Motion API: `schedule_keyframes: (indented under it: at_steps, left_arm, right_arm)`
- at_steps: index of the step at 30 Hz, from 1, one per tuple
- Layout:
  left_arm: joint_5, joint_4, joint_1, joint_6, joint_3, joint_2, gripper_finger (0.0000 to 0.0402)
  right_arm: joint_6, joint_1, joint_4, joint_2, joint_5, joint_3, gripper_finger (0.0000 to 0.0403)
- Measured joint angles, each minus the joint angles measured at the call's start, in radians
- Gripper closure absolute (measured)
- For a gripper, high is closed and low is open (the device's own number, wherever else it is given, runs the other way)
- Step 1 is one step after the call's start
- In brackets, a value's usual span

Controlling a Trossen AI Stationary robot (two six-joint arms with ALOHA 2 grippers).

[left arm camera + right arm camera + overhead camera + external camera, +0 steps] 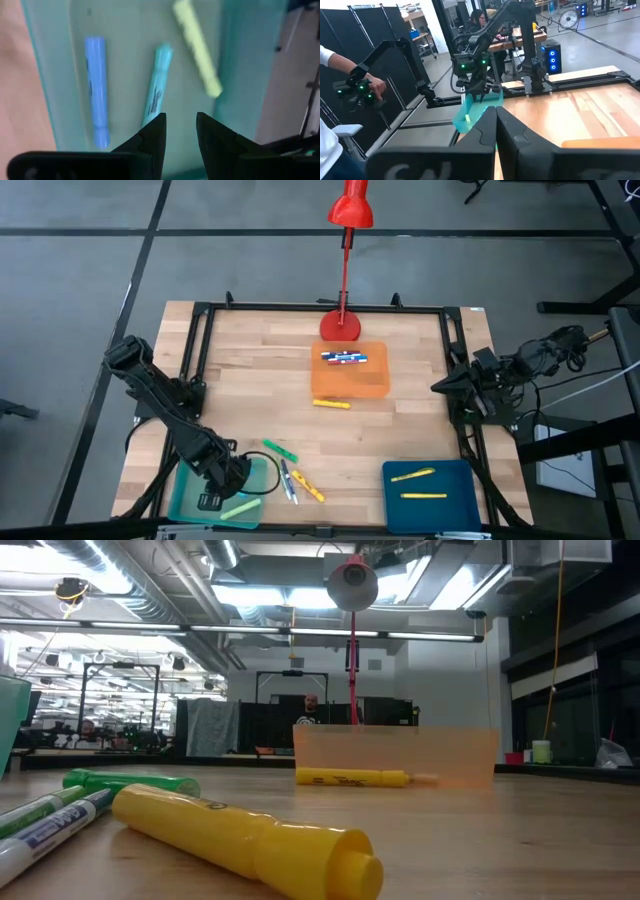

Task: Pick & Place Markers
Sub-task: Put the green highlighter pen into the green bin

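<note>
Wooden table [250,380] holds scattered markers [290,475]; left gripper [180,131] hovers over teal tray [60,75], fingers slightly apart, empty; it should lift straight up before fetching another; right gripper [496,125], fingers together, waits at the table's edge.

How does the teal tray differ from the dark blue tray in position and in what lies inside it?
The teal tray sits at the table's near left corner, the dark blue tray at the near right. The left claw hangs over the teal tray; nothing hangs over the dark blue tray. The teal tray holds blue, teal and yellow-green markers; the dark blue tray holds two yellow markers. Both are shallow, square trays.
</note>
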Motion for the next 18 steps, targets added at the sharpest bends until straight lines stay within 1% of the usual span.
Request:
schedule_keyframes:
  at_steps: [5, 9, 14, 18]
  left_arm:
    - [-0.068, -0.001, 0.062, 0.041, 0.080, 0.000, 0.0303]
    - [-0.129, 0.000, 0.142, 0.115, 0.135, 0.000, 0.0304]
    - [-0.127, 0.003, 0.243, 0.198, 0.163, -0.001, 0.0304]
    - [-0.107, 0.015, 0.309, 0.256, 0.176, -0.001, 0.0304]
  right_arm:
    - [0.020, 0.000, 0.000, 0.000, 0.000, 0.000, 0.0388]
    - [0.024, 0.000, 0.000, 0.000, 0.000, 0.000, 0.0392]
    - [0.038, 0.000, 0.001, 0.000, 0.000, 0.000, 0.0399]
    - [0.069, 0.000, 0.000, 0.000, 0.000, 0.000, 0.0392]
